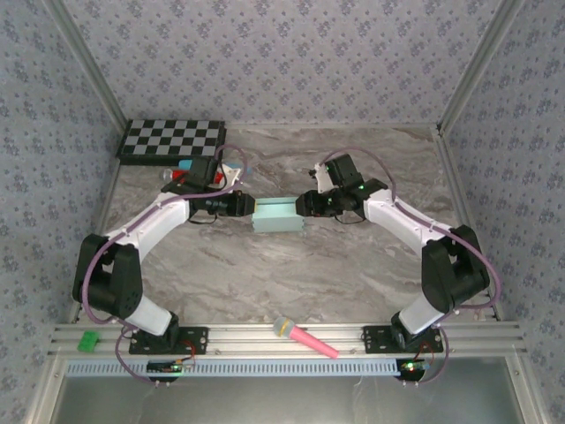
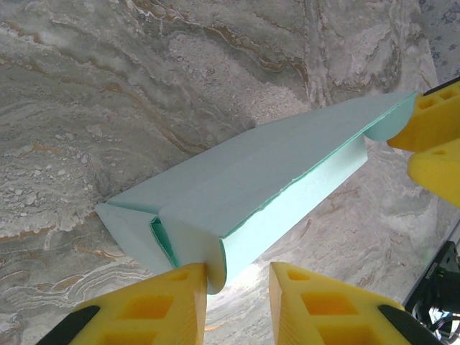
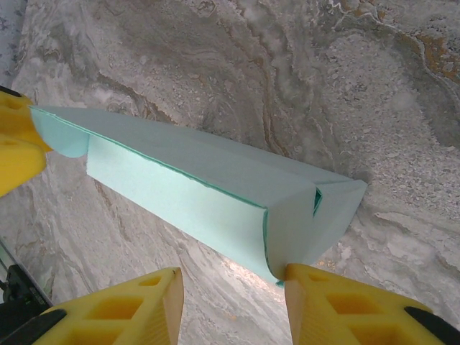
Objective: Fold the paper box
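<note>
You are looking into a small booth whose walls (image 1: 282, 53) at the back and both sides carry pale grey-blue wallpaper with a small repeated floral print, and bare metal posts (image 1: 88, 69) slant up along the two back corners. The table (image 1: 282, 283) has a grey marble-pattern top veined with brown and white, and the wrist views show you that veining up close, with rusty streaks running through it. Along its near edge lies a slotted aluminium rail (image 1: 282, 338), and the light is soft and even, throwing only faint shadows.
</note>
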Motion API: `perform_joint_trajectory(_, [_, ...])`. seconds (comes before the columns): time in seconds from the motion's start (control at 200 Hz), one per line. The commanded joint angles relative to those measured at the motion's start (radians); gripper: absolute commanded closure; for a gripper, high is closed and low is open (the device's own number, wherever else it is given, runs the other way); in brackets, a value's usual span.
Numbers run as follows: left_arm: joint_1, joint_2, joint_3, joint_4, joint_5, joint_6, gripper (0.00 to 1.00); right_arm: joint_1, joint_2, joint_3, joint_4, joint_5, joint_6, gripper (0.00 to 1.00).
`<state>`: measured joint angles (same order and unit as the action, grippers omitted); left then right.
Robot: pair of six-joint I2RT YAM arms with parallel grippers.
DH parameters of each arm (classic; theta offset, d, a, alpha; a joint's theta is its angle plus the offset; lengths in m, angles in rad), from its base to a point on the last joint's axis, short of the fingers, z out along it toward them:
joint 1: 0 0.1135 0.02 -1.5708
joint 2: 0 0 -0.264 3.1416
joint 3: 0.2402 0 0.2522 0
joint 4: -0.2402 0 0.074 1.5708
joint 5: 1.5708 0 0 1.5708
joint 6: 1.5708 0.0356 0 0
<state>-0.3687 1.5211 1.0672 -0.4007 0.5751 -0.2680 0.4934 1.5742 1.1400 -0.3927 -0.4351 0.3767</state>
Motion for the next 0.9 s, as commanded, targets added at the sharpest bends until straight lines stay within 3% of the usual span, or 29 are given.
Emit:
perform_joint_trajectory(0.0, [-0.015,0.013,0.037,-0.017,0.01,0.0,0.71,0.013,0.015,0.036,-0.006,-0.033,0.01,0.57])
perform_joint_trajectory(0.595, [-0.027,0.026,0.04,-0.042,-0.029,0.012,0.72,0.02,0.023,0.043,-0.003,-0.042,0.019,0.57])
perform_joint_trajectory(0.895, [-0.03,0.024,0.039,-0.056,-0.042,0.02,0.72,0.025,0.033,0.03,-0.048,0.016,-0.001,0.6])
